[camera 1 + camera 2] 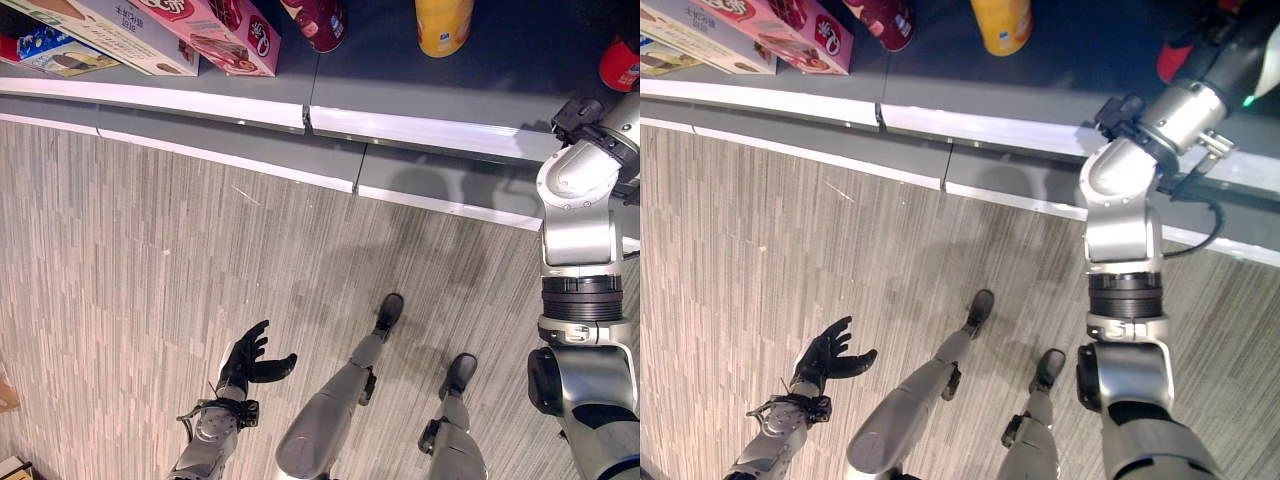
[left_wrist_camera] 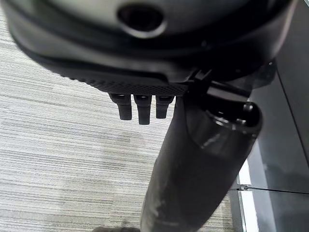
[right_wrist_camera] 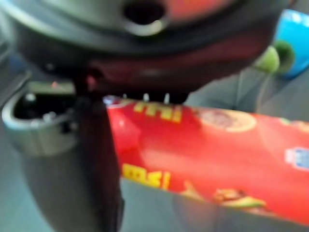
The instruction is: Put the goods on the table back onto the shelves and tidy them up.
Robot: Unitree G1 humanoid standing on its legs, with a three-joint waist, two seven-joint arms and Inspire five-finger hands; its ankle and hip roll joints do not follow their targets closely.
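Right hand (image 3: 87, 145) open near red can (image 3: 207, 154), standing upright on shelf (image 1: 420, 130).

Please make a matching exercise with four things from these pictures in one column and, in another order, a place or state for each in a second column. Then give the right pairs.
1. left hand
2. red can
3. yellow can
4. pink box

A. on the shelf, beside the dark red can
B. open above the floor
C. close under the right hand
D. on the shelf, at its left part

Pairs: 1-B, 2-C, 3-A, 4-D
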